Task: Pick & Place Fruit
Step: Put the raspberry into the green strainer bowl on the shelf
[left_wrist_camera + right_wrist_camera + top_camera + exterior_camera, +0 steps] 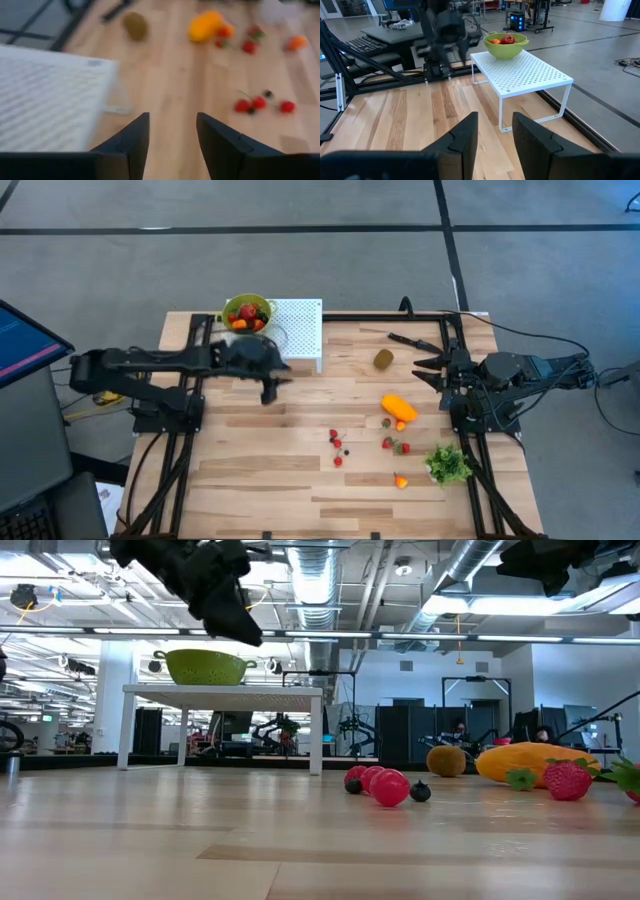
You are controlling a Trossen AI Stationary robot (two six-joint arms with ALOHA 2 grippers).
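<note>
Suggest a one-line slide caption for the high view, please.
Left gripper hangs open beside the white rack holding a green colander, fruit scattered across the table.

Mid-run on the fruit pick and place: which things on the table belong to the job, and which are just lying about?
Job:
- green bowl holding fruit, on the white rack
- kiwi
- long orange fruit
- small berries
- left gripper, open and empty beside the rack

Lying about:
- black knife
- green leafy bunch
- right gripper, waiting
</note>
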